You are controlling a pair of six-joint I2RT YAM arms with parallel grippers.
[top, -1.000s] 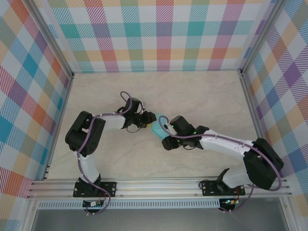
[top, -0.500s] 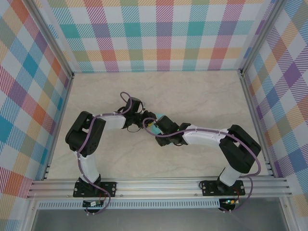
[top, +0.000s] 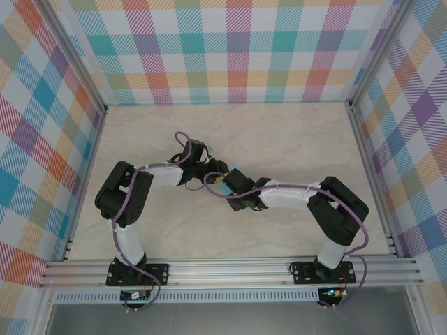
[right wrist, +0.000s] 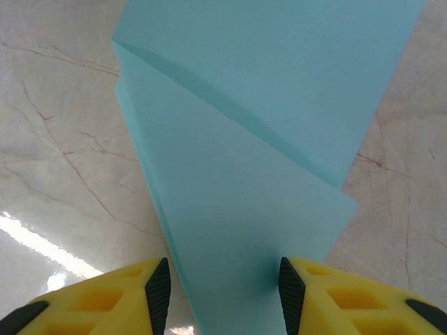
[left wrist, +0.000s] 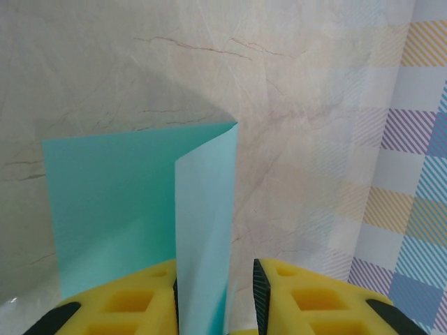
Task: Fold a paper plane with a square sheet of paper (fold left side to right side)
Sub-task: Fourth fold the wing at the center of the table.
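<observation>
straddling paper (left wrist: 112,209), left claw (left wrist: 214,283), right claw (right wrist: 223,283) (both parted)

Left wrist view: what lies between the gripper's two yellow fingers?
A raised flap of the square sheet of paper stands between the fingers of the left gripper, close against one finger, with a gap at the other.

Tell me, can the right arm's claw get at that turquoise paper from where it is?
Probably yes. The right claw is open, with the sheet of paper lying between its fingers and nothing covering it. The left claw straddles a raised flap, seemingly at another edge.
</observation>
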